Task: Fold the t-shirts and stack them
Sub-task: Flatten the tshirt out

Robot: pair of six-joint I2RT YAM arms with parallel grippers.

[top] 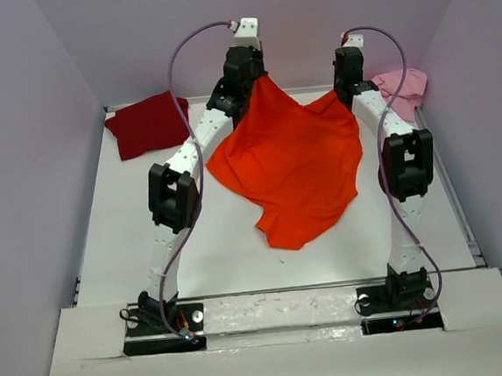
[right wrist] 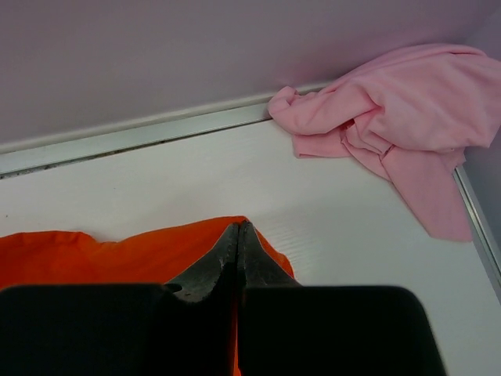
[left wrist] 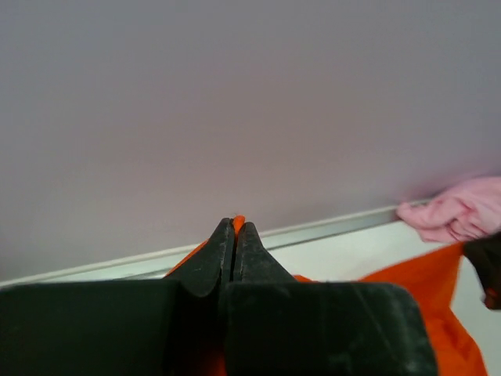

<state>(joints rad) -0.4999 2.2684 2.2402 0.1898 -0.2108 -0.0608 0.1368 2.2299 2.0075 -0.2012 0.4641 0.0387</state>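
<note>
Top external: shows orange t-shirt (top: 297, 162) lifted over the counter (top: 133, 242), lower part draped on it. Grips its top corners with left claw (left wrist: 235, 229) and right claw (right wrist: 237, 229), both pinched tight. Judges cloth light, soft, limp; best held at corners, spread taut.

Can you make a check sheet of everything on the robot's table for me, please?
Surface: white table, bare around the cloth.
Job's things: orange shirt held up at its far edge, draping down to the table; red shirt lies at the far left corner; pink shirt crumpled at the far right corner.
Clutter: nothing seen.
Claws: left claw shut on the orange shirt; right claw shut on the orange shirt.
Cables: a purple cable loops along each arm.
Surroundings: plain pale walls on three sides.
</note>
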